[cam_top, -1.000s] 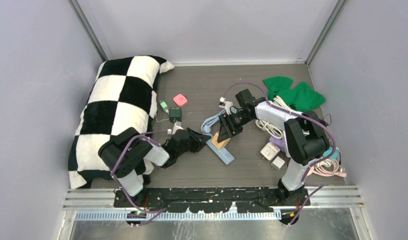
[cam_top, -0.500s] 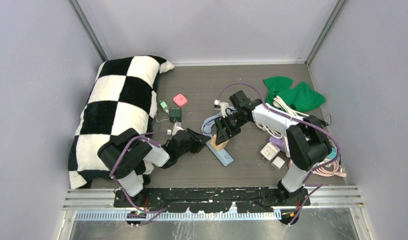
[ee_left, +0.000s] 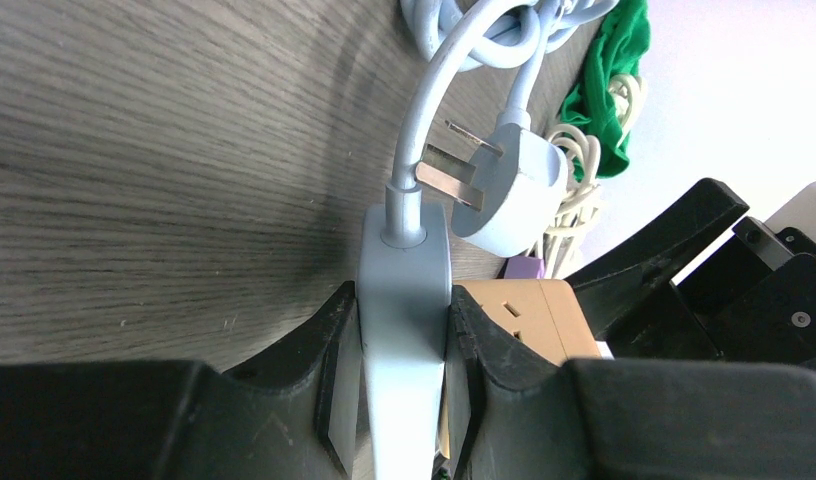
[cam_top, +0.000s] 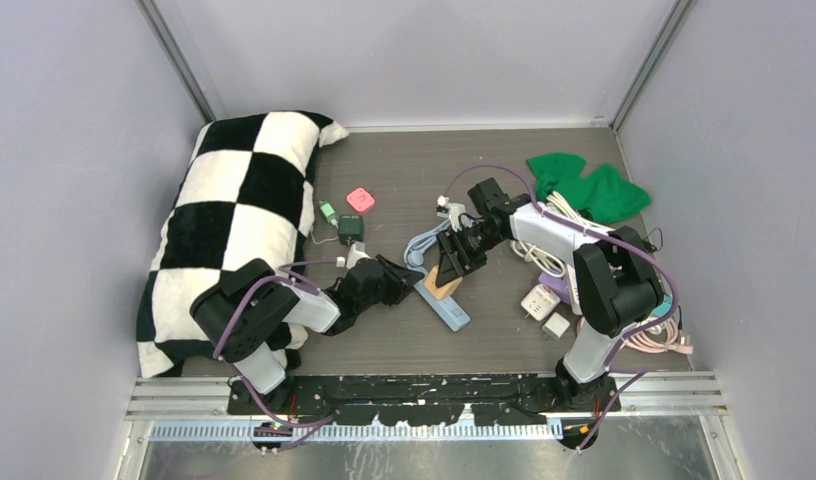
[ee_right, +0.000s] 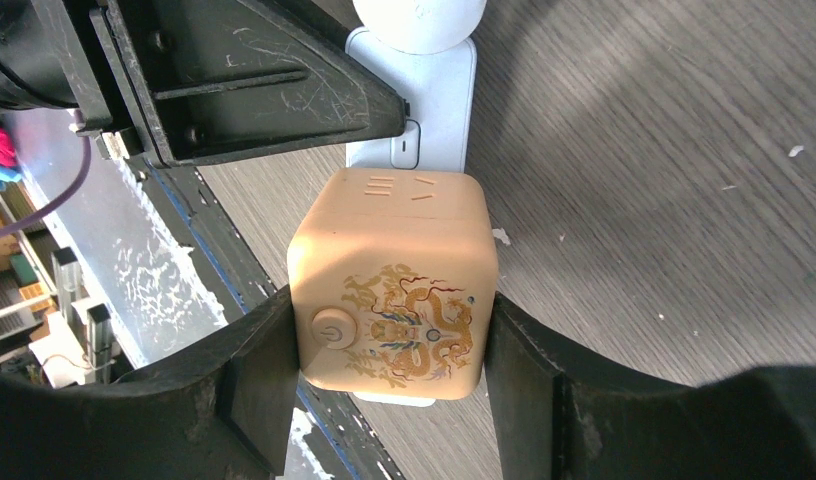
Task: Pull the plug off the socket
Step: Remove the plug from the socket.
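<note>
Bearing a gold dragon print (ee_right: 409, 335), the tan cube plug (ee_right: 394, 250) tops the socket (ee_right: 429, 105).

Overhead, two wrist close-ups (power strip (cam_top: 442, 303) shared)

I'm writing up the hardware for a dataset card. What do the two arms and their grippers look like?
The left arm and right arm both have white link shells between bulky black joints, and a thin purple cable loops along each. The left gripper and right gripper have matte black, wedge-shaped fingers. No markings are visible.
</note>
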Motion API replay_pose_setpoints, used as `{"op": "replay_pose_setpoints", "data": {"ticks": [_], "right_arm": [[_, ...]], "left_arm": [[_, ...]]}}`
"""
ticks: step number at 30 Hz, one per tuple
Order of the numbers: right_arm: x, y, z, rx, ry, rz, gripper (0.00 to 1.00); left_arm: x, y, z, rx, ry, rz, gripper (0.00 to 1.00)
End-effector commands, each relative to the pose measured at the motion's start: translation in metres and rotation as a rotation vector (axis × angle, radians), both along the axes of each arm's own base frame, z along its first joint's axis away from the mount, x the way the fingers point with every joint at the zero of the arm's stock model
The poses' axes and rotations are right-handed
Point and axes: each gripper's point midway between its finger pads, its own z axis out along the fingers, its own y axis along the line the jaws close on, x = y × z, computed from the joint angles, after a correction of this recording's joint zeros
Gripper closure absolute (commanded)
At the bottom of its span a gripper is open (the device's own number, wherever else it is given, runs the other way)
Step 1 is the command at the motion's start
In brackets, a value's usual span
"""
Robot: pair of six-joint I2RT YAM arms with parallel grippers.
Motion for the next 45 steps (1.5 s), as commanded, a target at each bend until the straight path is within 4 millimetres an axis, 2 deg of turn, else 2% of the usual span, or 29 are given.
{"op": "replay_pose_setpoints", "data": {"ticks": [1, 6, 9, 12, 15, 17, 19, 21, 25, 30, 33, 35, 41, 45], "right_arm": [[-0.002, 0.008, 0.022, 0.041, -0.07, 0.048, 0.99], [-0.049, 0.049, 0.041, 0.077, -0.081, 0.256, 0.99], [-0.054, 0.058, 0.045, 0.065, -0.088, 0.295, 0.99], [-0.034, 0.046, 0.035, 0.0, -0.107, 0.24, 0.99], [-0.004, 0.017, 0.023, -0.042, -0.11, 0.108, 0.99], [0.01, -0.002, 0.017, -0.058, -0.109, 0.036, 0.99], [0.013, -0.015, 0.01, -0.072, -0.104, -0.004, 0.99], [0.01, -0.019, 0.007, -0.075, -0.102, -0.002, 0.99], [-0.001, 0.0, 0.02, -0.017, -0.094, 0.055, 0.99], [-0.042, 0.041, 0.039, 0.036, -0.097, 0.239, 0.99], [-0.053, 0.052, 0.045, 0.043, -0.112, 0.307, 0.99], [-0.045, 0.047, 0.04, 0.008, -0.135, 0.301, 0.99], [0.001, -0.003, 0.019, -0.062, -0.135, 0.107, 0.99], [0.0, -0.016, 0.013, -0.074, -0.152, 0.072, 0.99]], "left_arm": [[0.008, -0.009, 0.014, -0.016, -0.039, -0.009, 1.0], [0.007, -0.011, 0.01, -0.009, -0.037, -0.016, 1.0], [0.005, -0.009, 0.005, 0.005, -0.032, -0.014, 1.0], [0.003, -0.004, 0.003, 0.005, -0.03, 0.0, 1.0], [0.003, -0.002, 0.005, 0.003, -0.038, 0.007, 1.0], [0.004, -0.002, 0.006, 0.006, -0.042, 0.008, 1.0], [0.004, -0.003, 0.005, 0.009, -0.042, 0.001, 1.0], [0.004, -0.008, 0.003, 0.007, -0.035, -0.014, 1.0], [0.005, -0.015, -0.002, -0.001, -0.027, -0.035, 1.0], [0.004, -0.012, -0.006, 0.01, -0.024, -0.03, 1.0], [0.003, -0.008, -0.007, 0.015, -0.027, -0.019, 1.0], [0.002, -0.005, -0.007, 0.019, -0.027, -0.01, 1.0], [0.0, -0.002, -0.008, 0.023, -0.027, -0.007, 1.0], [0.0, -0.008, -0.01, 0.023, -0.022, -0.03, 1.0]]}}
